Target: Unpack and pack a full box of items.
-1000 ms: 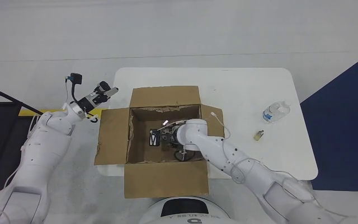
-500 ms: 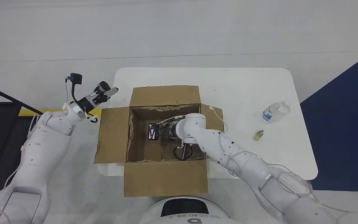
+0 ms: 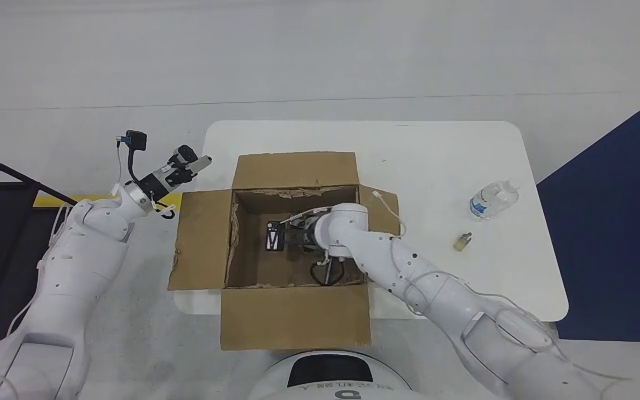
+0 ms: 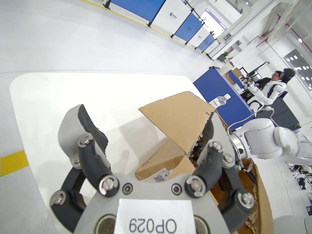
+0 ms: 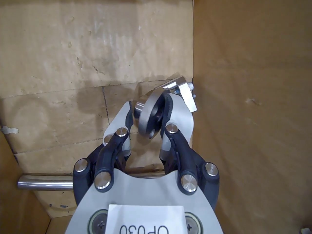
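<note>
Pale grey floor all around, and on it one white desk point(image 3: 450, 160). On the left part of the desk, toward the near edge, one open cardboard box point(image 3: 295, 172), all four flaps folded outward. Down inside the box, the right pincer point(image 5: 149, 109), pinching one metal wheel point(image 5: 145, 120) between its two fingers. At the far side of the wheel, one small silver bracket point(image 5: 186, 93), just beside the box wall. Cardboard walls close on both sides of this pincer. Also on the box floor, one shiny metal rod point(image 5: 45, 185), partly hidden behind the pincer body.

Near the far left corner of the desk, just beside the box, the left pincer point(image 4: 147, 122), fingers spread wide and holding nothing. Between it and the inside of the box, one raised flap. On the right part of the desk, well apart from the box, one clear water bottle point(image 3: 493, 200), and near it one small jar point(image 3: 462, 241).
</note>
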Robot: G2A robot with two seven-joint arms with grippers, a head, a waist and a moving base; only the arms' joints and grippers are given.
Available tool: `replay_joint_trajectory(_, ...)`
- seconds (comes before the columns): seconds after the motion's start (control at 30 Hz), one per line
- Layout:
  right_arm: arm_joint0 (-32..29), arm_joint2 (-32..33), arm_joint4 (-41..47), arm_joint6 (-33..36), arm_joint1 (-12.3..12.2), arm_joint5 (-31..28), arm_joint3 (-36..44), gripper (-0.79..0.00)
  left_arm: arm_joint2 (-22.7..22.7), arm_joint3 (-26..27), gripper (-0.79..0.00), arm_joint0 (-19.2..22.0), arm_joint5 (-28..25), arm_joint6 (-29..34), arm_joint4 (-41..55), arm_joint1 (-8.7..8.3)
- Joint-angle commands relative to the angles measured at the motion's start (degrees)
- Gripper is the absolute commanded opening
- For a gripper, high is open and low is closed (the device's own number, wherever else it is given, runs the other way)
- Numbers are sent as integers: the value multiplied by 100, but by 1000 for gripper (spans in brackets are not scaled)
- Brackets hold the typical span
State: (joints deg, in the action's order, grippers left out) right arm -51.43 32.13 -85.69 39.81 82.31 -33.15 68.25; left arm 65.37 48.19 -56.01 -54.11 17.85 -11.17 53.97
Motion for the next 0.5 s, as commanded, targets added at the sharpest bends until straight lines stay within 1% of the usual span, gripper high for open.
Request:
replay_joint_trajectory(0.0,-28,55,-31,-34,-21,23,37,-733,0,-1,0,0,0,0,0,0)
replay_joint_trajectory(0.03,-50,91,-52,-55,-36,36,69,-785,0,-1,0,0,0,0,0,0)
replay_joint_trajectory(0.3,-396,456,-320,-192,-251,-109,599,-785,0,-1,0,0,0,0,0,0)
replay_joint_trajectory(0.47,-917,878,-593,-399,-522,-463,1496,-785,0,-1,0,0,0,0,0,0)
